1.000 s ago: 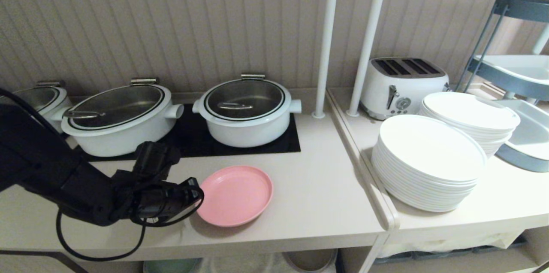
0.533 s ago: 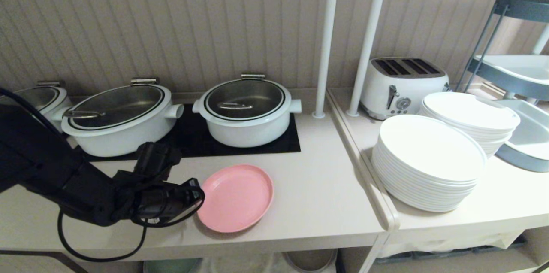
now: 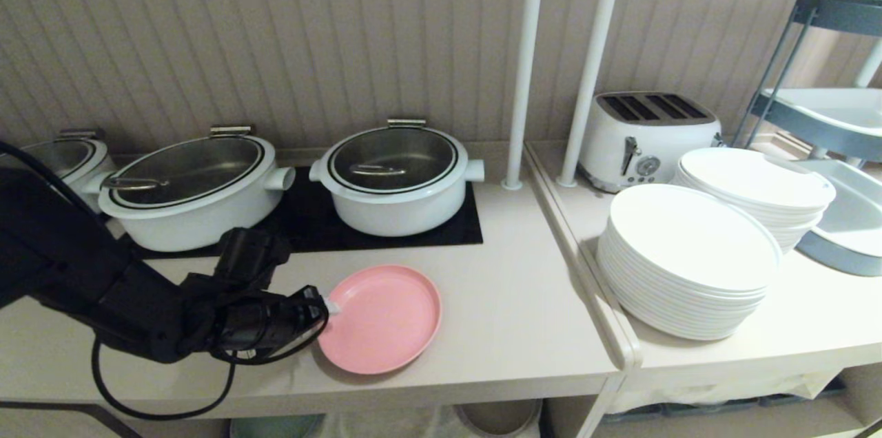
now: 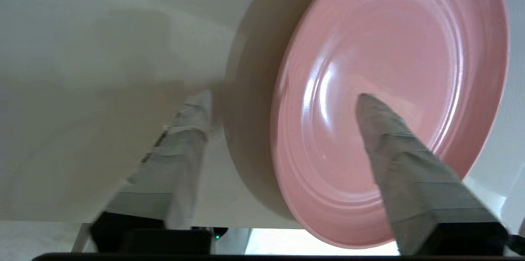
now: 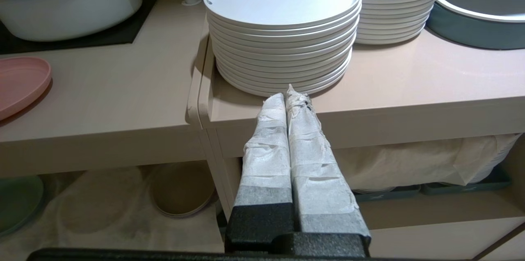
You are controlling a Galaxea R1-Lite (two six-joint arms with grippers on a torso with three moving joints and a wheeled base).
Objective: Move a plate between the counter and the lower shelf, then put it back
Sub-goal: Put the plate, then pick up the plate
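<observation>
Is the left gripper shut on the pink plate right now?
No, the left gripper stands open, its fingers spread either side of the pink plate's rim.

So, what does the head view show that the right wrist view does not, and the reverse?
Only the head view shows the toaster and the left gripper, its jaws open at the pink plate. Only the right wrist view shows the right gripper, jaws shut and empty, and the cloth-lined lower shelf. Both show the pink plate on the counter and the white plate stacks.
</observation>
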